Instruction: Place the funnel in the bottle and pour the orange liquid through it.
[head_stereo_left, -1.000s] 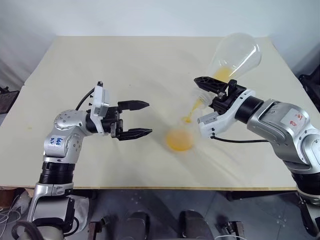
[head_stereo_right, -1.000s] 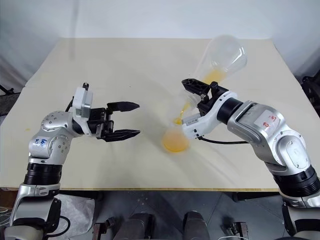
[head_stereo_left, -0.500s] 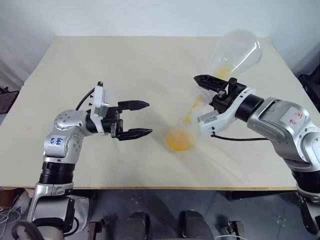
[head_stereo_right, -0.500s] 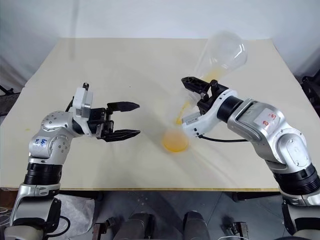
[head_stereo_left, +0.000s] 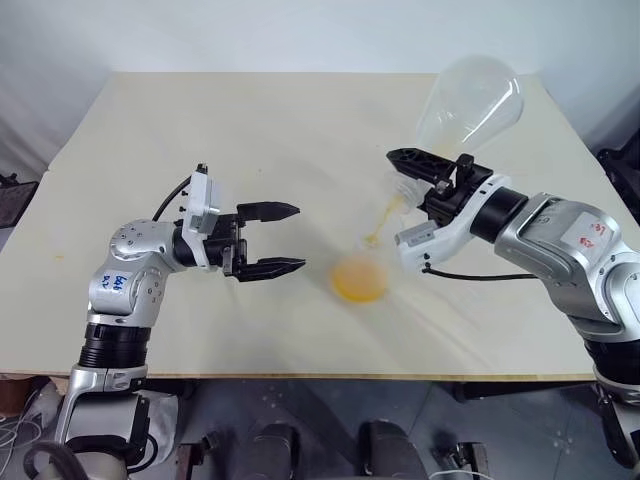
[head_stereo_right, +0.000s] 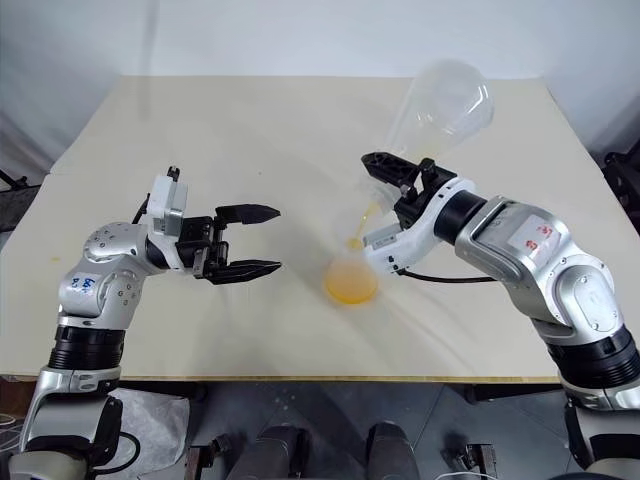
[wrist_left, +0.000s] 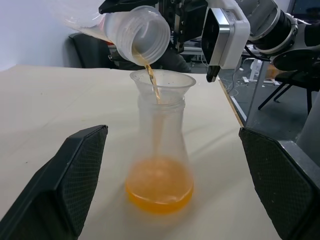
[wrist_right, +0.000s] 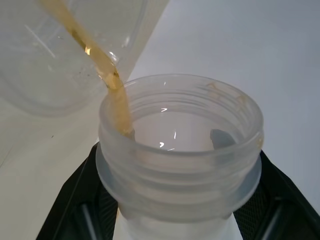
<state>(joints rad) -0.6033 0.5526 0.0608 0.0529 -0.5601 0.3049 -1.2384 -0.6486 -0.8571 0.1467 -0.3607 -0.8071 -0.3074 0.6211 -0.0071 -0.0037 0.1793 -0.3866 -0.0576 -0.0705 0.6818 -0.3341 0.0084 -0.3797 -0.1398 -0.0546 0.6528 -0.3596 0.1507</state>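
We see the right pincer (head_stereo_left: 425, 180) pinching the neck of a clear conical flask (head_stereo_left: 470, 100), which it holds tipped over, wide base raised and lipped mouth (wrist_left: 145, 35) angled downward. A thin stream of the orange liquid (wrist_left: 159, 185) runs from that mouth into the funnel (wrist_left: 162, 82), whose round rim sits in the neck of the bottle (head_stereo_left: 360, 275). The bottle stands upright on the desk (head_stereo_left: 250, 130), just below and beside the right pincer's fingertips, with the flask's mouth hanging just above the funnel and apart from it.

Most of the orange liquid lies as a round pool in the bottle's wide base; inside the tipped flask we make out only a thin orange streak along its lower wall (seen best in the right wrist view, where it crosses the threaded mouth).

The left pincer (head_stereo_left: 285, 238) hangs level above the desk with its two black fingers (wrist_left: 75, 175) spread wide and nothing between them. It points toward the bottle, which stands near its fingertips but apart from them, framed between the two fingers in the left wrist view. The bottle is thus between the two pincers, closer to the right one.
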